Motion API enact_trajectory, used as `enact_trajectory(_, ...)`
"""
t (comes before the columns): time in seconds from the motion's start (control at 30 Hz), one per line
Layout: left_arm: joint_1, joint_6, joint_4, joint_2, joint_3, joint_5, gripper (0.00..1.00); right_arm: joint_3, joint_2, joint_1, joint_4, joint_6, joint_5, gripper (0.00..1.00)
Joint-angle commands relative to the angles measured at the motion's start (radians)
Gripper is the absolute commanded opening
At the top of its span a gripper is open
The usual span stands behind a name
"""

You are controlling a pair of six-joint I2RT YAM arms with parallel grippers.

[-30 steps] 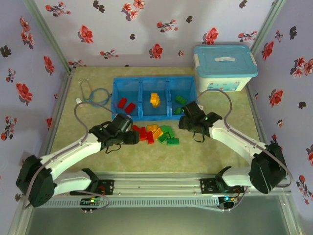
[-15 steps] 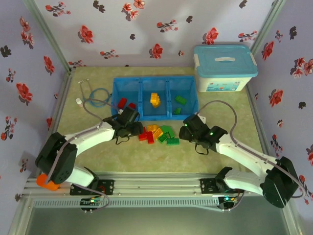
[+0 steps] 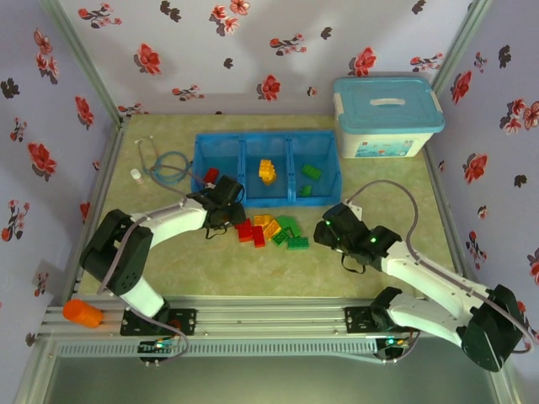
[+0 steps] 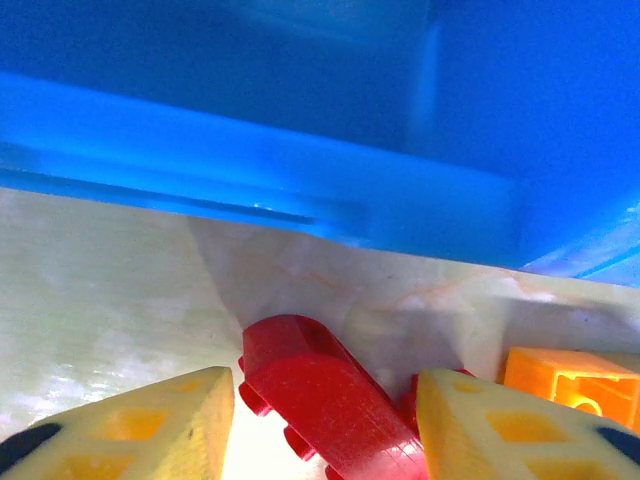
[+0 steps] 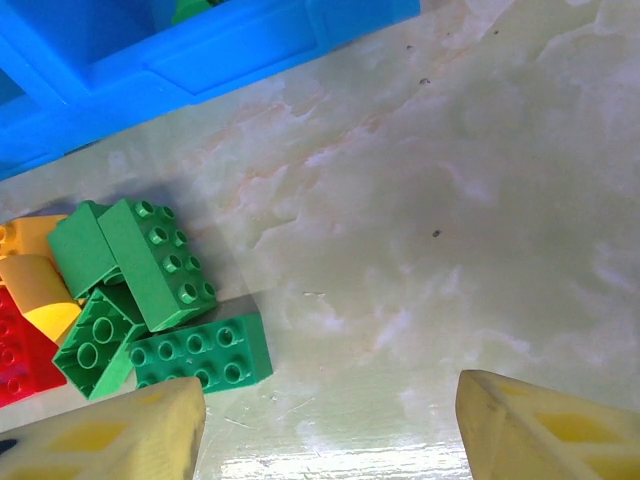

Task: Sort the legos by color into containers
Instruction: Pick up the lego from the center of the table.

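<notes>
Loose legos lie in a pile before the blue tray (image 3: 268, 137): red (image 3: 245, 230), orange (image 3: 268, 225) and green (image 3: 292, 236). The tray's left container holds red legos (image 3: 210, 175), the middle one a yellow-orange one (image 3: 267, 171), the right one green ones (image 3: 310, 172). My left gripper (image 3: 234, 220) is low over the pile's left end. In the left wrist view its fingers flank a red lego (image 4: 320, 385) lying on the table, with a slim gap on the left. My right gripper (image 5: 328, 400) stands open over bare table, right of the green legos (image 5: 160, 260).
A white box with a light-blue lid (image 3: 387, 118) stands at the back right. A coiled tube (image 3: 164, 164) and a small white bottle (image 3: 136, 176) lie left of the tray. An orange object (image 3: 82, 313) sits on the rail at the near left. Flowered walls close in three sides.
My left gripper has moved lower and nearer the tray at the pile's red end and its jaws have narrowed around a red lego. My right gripper has drawn back from the tray toward the near right.
</notes>
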Motion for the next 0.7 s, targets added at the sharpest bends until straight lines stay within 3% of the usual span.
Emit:
enact_trajectory(0.0, 0.007, -0.014, -0.007, 0.016, 0.012, -0.036, 0.48, -0.016, -0.019, 0.007, -0.002, 0.024, 0.032, 0.67)
enact_trajectory(0.47, 0.003, -0.020, -0.043, -0.059, -0.075, -0.081, 0.34, -0.025, -0.017, 0.008, 0.021, 0.040, 0.018, 0.67)
enact_trajectory(0.67, -0.006, 0.002, -0.067, -0.041, -0.054, -0.082, 0.40, -0.038, -0.003, 0.008, 0.055, 0.043, -0.001, 0.67)
